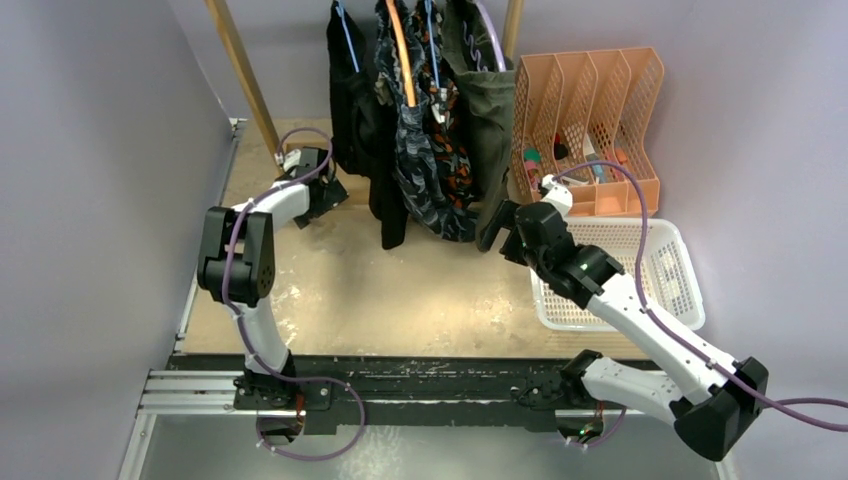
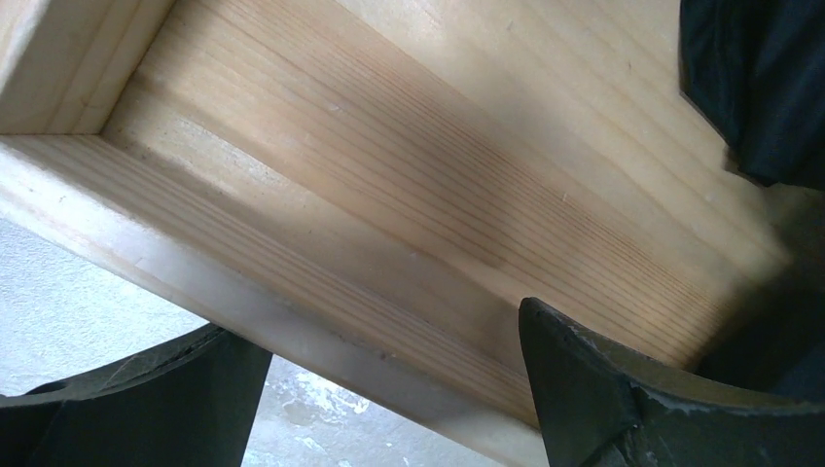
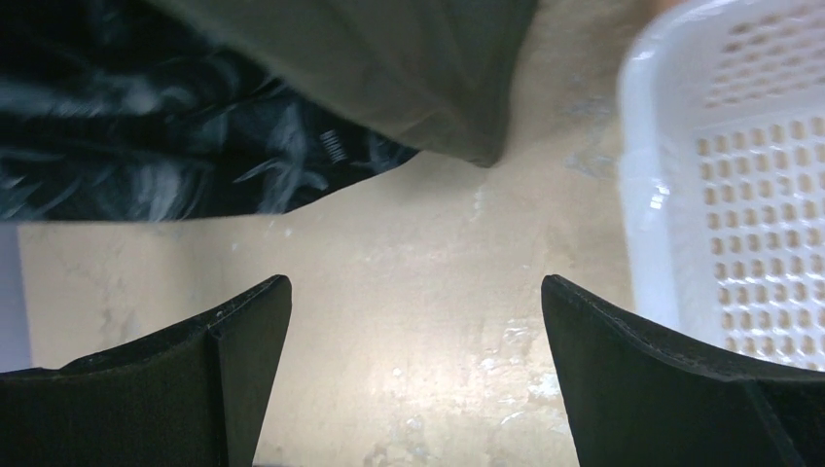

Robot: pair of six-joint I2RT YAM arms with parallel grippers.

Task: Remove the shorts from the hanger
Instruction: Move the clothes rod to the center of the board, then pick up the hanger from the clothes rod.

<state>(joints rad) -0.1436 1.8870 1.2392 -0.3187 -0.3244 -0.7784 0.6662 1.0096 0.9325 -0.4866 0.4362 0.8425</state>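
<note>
I held right gripper [image 1: 492,236] spread wide, empty, at 6 o'clock of olive green cloth shorts [image 1: 490,110], poised for the hem | left gripper [image 1: 318,196]: likewise spread, empty.

White-and-black arms [image 1: 640,303], purple cables [image 1: 800,403]

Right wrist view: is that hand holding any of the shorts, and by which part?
Nothing is held. The right hand is open, apart from the hanging olive green cloth shorts; the left hand is open too, at the pale wooden rack base.
</note>
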